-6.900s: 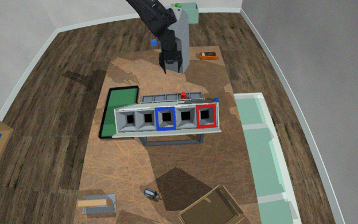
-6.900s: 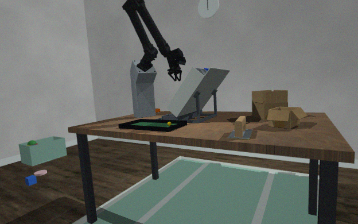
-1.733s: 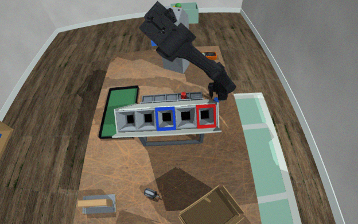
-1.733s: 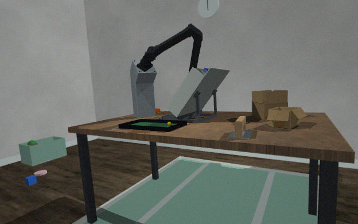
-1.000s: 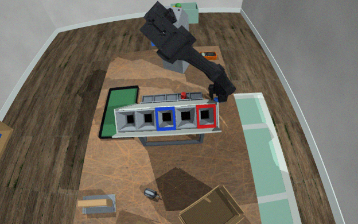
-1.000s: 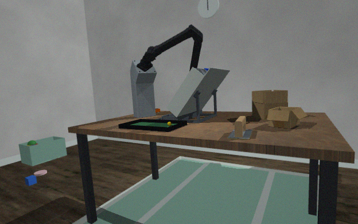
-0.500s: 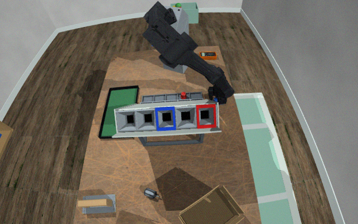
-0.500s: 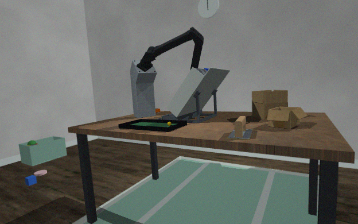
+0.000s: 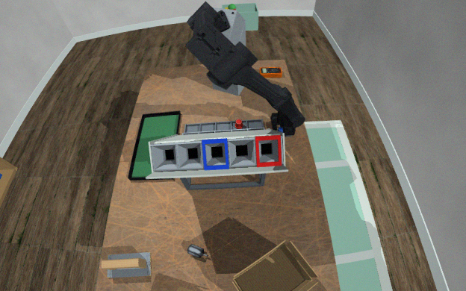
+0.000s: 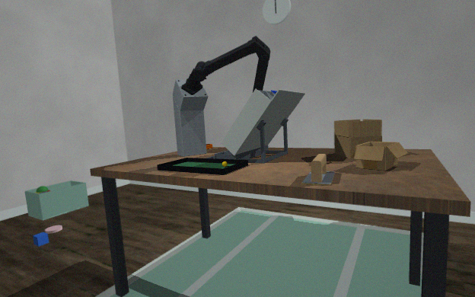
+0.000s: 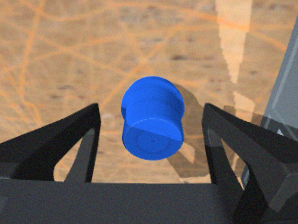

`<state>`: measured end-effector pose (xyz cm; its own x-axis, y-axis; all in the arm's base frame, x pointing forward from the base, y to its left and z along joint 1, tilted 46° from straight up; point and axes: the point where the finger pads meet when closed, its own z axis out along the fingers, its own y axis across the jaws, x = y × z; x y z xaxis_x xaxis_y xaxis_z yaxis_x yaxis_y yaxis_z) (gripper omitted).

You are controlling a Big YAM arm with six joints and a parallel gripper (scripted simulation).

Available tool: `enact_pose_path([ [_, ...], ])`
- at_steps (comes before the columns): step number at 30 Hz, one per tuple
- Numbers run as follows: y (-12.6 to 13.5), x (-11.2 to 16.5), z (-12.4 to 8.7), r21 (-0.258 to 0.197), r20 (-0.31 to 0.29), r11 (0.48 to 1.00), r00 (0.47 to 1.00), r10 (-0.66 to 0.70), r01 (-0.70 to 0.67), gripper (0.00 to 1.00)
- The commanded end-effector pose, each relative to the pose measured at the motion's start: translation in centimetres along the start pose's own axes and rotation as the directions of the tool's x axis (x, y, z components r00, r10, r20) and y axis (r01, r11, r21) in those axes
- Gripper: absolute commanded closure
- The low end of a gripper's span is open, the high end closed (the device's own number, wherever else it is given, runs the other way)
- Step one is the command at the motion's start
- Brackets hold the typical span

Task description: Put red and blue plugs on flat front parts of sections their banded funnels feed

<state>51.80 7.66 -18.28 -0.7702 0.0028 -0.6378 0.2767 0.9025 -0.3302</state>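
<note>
Pincer: the pincer (image 11: 152,123) hangs open above the desk (image 11: 67,43), its two dark fingers spread well to either side of the blue plug (image 11: 152,127) and touching nothing.
Blue plug: it stands on the desk just beside the right end of the funnel box (image 9: 217,169), straight under the pincer.
How it should handle: a short, stubby cylinder that looks hard, light and smooth; probably stiff enough not to give, but apt to slip on its round wall.
Where to hold: across the middle of its side wall, fingers level on opposite sides.
Red plug: the red plug (image 9: 239,123) already sits on the row of sections (image 9: 213,127) behind the box.
</note>
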Motion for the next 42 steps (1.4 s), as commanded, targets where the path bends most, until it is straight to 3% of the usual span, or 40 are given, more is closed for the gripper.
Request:
enact_pose_path([
  [1, -0.26, 0.65, 0.76, 0.006, -0.009, 1.000, 1.000, -0.011, 0.011, 0.37],
  [42, -0.61, 1.25, 0.92, 0.009, -0.015, 1.000, 1.000, -0.013, 0.013, 0.37],
])
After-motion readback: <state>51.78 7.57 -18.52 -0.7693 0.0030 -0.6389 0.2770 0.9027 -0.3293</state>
